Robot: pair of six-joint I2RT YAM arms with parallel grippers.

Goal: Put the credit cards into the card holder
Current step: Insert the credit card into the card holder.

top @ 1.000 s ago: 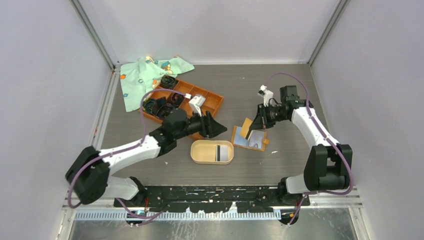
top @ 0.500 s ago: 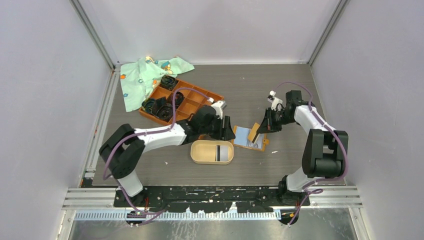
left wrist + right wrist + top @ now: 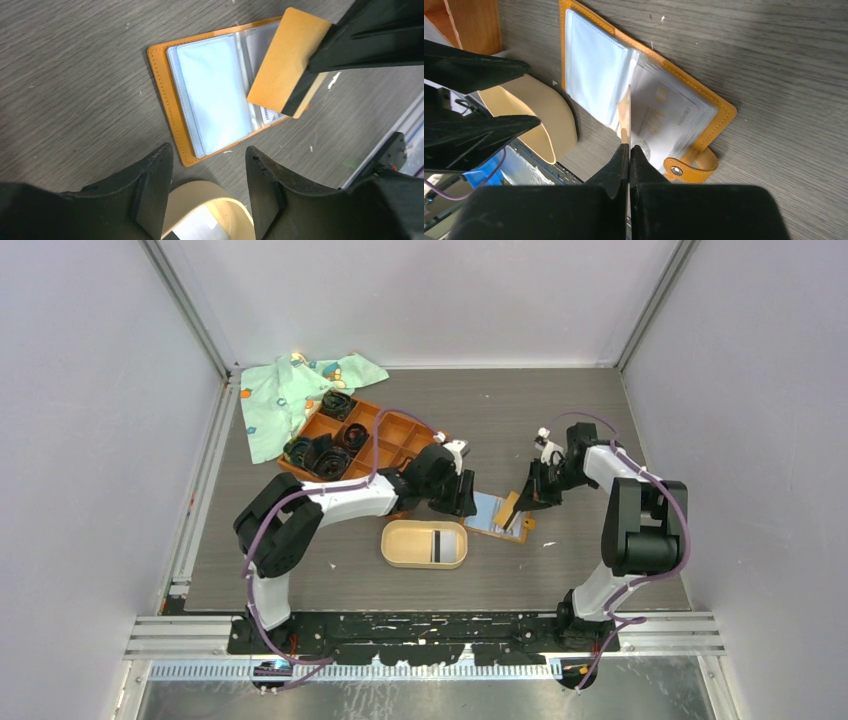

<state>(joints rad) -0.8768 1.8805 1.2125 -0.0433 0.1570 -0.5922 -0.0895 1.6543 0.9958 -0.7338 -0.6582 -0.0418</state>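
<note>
The right pincer (image 3: 629, 146) grips a tan black-striped plastic card (image 3: 285, 82) over the open orange wallet (image 3: 210, 95), centre right. The left pincer (image 3: 207, 155) stands wide beside the beige oval tray, centre frame.

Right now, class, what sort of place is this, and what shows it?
Probably a robot test cell: left arm and right arm bolted at a table edge, plain walls on metal frame posts, staged props like an open wallet and beige tray.
</note>
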